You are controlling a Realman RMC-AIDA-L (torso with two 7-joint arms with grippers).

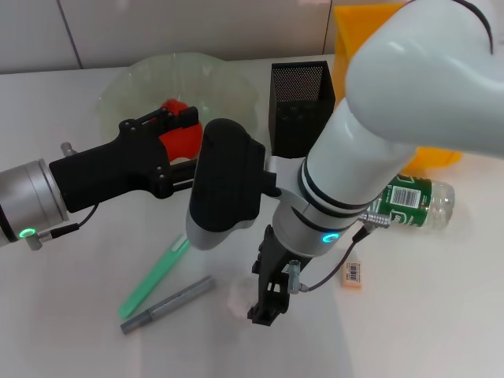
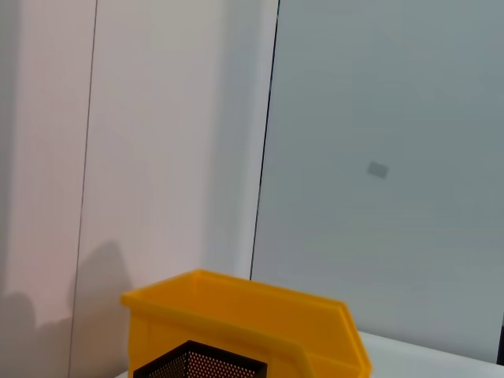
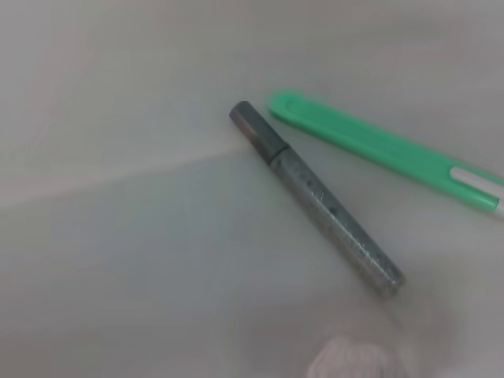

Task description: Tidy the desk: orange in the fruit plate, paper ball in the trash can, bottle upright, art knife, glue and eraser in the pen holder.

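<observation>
The red orange (image 1: 179,135) is in the pale green fruit plate (image 1: 228,79), with my left gripper (image 1: 175,150) open above it. My right gripper (image 1: 266,309) hangs low over the table right beside the white paper ball (image 1: 239,300) (image 3: 350,364); its state is unclear. Left of it lie the green art knife (image 1: 153,279) (image 3: 378,146) and the grey glue stick (image 1: 168,304) (image 3: 315,197). The bottle (image 1: 413,202) lies on its side at the right, partly behind my right arm. The eraser (image 1: 353,272) lies flat in front of it.
The black mesh pen holder (image 1: 302,94) (image 2: 201,364) stands behind my right arm, beside the fruit plate. The yellow trash can (image 1: 358,31) (image 2: 244,315) is at the back right, mostly hidden by the arm. A wall stands behind the table.
</observation>
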